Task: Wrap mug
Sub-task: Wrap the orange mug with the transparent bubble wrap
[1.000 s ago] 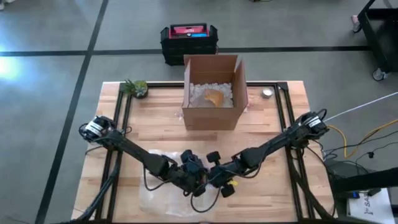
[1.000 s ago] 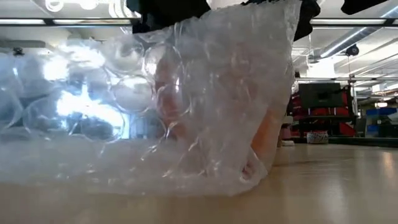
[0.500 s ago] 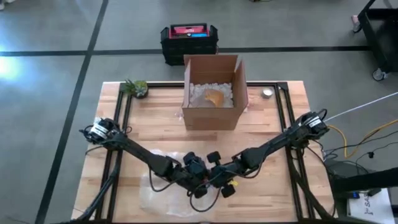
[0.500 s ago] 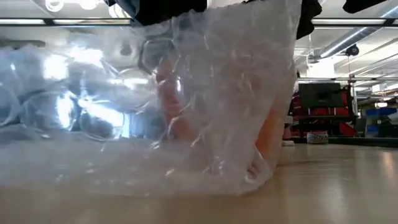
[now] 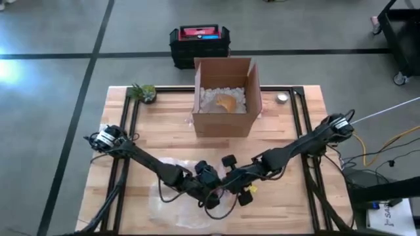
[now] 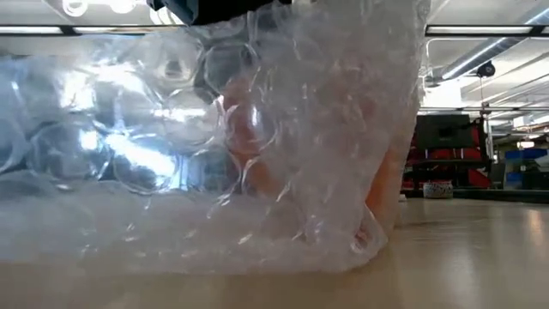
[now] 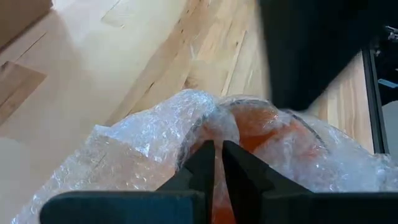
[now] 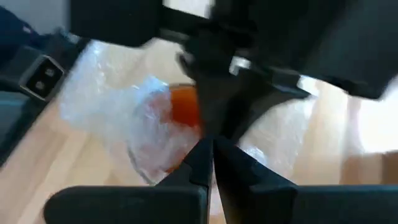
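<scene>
An orange mug (image 6: 257,146) stands on the table near its front edge, under a clear sheet of bubble wrap (image 6: 129,163) that is drawn up over it. The rest of the wrap (image 5: 172,200) lies spread on the wood to the left. My left gripper (image 5: 211,190) and my right gripper (image 5: 228,186) meet right above the mug, both shut on the wrap. In the left wrist view the mug's rim (image 7: 267,121) shows through the wrap just past the fingers. The mug's handle is hidden. My left gripper pinches the bubble wrap (image 7: 199,134) between its two fingers where it bunches over the mug's rim, coming from above and slanting from the table's left. The wrap is pulled up there and hangs down around the upright mug. My right gripper is shut on the wrap (image 8: 186,146) above the mug (image 8: 183,109), coming from the table's right. How many layers it has cannot be seen.
An open cardboard box (image 5: 223,98) with white filling and an orange thing inside stands at the far middle. A small plant (image 5: 143,92) sits at the far left, a small round thing (image 5: 282,98) at the far right. A black crate (image 5: 200,42) is on the floor beyond.
My right gripper has gone a little toward the table's right and far edge, still shut on the wrap. The wrap's right side and the mug under it have shifted slightly rightward. The wrap's bottom edge stays on the table.
</scene>
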Available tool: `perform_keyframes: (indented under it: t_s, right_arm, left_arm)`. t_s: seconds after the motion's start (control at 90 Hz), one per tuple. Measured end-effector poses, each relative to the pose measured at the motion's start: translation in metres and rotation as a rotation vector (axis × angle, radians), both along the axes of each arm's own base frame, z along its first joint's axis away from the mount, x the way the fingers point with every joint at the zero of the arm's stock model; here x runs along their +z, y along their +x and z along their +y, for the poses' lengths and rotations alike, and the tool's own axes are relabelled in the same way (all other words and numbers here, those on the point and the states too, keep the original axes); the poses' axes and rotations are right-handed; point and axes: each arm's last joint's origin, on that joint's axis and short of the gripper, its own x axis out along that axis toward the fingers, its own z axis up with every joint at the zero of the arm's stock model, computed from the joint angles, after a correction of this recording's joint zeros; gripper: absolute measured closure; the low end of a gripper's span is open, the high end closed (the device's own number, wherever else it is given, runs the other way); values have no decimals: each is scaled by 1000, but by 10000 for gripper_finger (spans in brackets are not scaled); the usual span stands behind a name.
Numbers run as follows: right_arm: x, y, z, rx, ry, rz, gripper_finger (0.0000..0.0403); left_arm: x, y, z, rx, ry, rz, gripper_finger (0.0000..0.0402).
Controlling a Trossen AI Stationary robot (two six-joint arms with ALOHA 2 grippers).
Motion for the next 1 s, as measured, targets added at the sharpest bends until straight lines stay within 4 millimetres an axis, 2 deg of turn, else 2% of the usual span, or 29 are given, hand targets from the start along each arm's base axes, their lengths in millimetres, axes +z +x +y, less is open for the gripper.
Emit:
perform_keyframes:
  t_s: [0.178,0.289,0.5,0.711,0.878,1.0]
  right_arm:
    - [-38,12,1,-19,-42,81,403]
    - [-50,15,0,-38,-47,114,403]
    - [-51,16,0,-41,-44,111,402]
    - [-53,14,-2,-38,-61,132,403]
    - [-53,15,-1,-35,-61,126,403]
    - [-53,15,-1,-35,-59,125,403]
  left_arm:
    - [0,1,0,-4,-7,-10,381]
    - [2,1,0,-5,-9,-14,382]
    - [18,-6,2,-33,-15,-25,382]
    - [46,-26,-5,-114,-67,-33,381]
    - [53,-29,-15,-165,-69,-76,381]
    - [46,-23,-18,-165,-64,-95,381]
